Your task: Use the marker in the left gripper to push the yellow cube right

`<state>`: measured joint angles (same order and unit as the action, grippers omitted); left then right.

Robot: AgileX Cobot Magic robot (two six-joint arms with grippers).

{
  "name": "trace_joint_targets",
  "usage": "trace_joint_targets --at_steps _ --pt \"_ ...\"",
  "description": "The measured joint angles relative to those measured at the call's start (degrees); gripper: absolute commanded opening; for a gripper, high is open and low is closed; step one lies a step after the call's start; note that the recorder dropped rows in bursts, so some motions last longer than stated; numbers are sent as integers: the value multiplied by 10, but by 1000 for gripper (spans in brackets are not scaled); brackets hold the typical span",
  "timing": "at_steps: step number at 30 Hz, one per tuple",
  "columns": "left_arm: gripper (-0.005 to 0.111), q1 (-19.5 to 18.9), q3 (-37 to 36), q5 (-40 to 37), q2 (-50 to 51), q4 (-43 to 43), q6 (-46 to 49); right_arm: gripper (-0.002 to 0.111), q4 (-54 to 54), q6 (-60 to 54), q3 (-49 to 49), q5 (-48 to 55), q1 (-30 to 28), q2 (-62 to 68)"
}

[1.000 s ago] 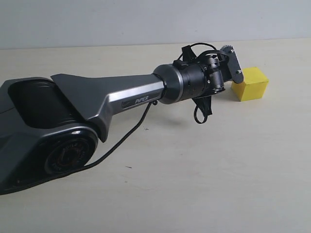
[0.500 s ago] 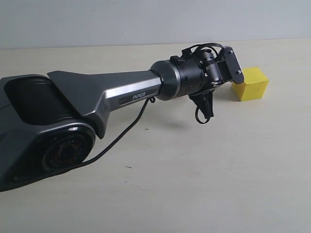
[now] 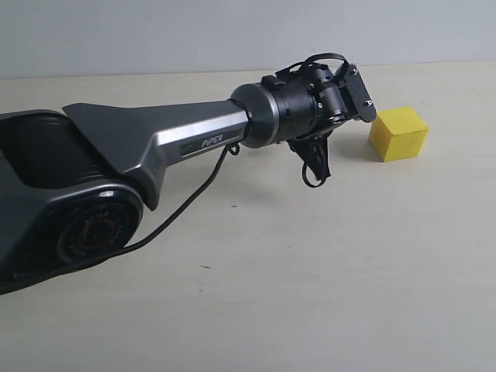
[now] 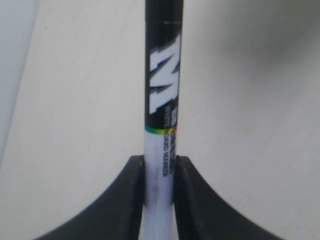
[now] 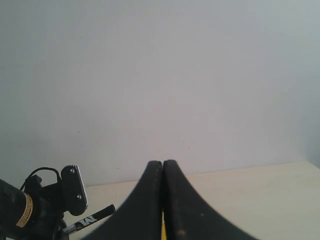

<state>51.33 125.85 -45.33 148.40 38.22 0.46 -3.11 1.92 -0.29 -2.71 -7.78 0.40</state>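
Our left hand (image 4: 159, 197) is closed narrow on the marker (image 4: 162, 100). Its 2 fingers (image 4: 125, 210) pinch the white barrel near one end, so most of the pen juts out ahead. The yellow cube (image 3: 398, 132) sits on the bench (image 3: 310, 271), to the right of that hand in the exterior view, near it but apart. The left wrist view shows no cube along the pen. The right hand (image 5: 162, 200) has its 2 fingers pressed together, holding nothing we can make out.

We judge the cube light, rigid and ready to slide, though an off-centre shove could spin it. The marker is stiff but smooth and may swivel in the pinch. We would press its side low against the cube's left face.
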Motion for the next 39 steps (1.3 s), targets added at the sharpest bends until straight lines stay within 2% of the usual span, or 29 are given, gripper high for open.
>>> trace_joint_targets --at_steps 4,10,23,32,39 --pt "0 0 0 -3 1 -43 25 0 0 0 0 0 0 0" --pt "0 0 0 5 12 -58 29 0 0 0 0 0 0 0" --pt "0 0 0 101 14 -66 -5 0 0 0 0 0 0 0" --pt "0 -3 0 46 14 -42 -11 0 0 0 0 0 0 0" --pt "0 -4 0 65 20 -49 -11 0 0 0 0 0 0 0"
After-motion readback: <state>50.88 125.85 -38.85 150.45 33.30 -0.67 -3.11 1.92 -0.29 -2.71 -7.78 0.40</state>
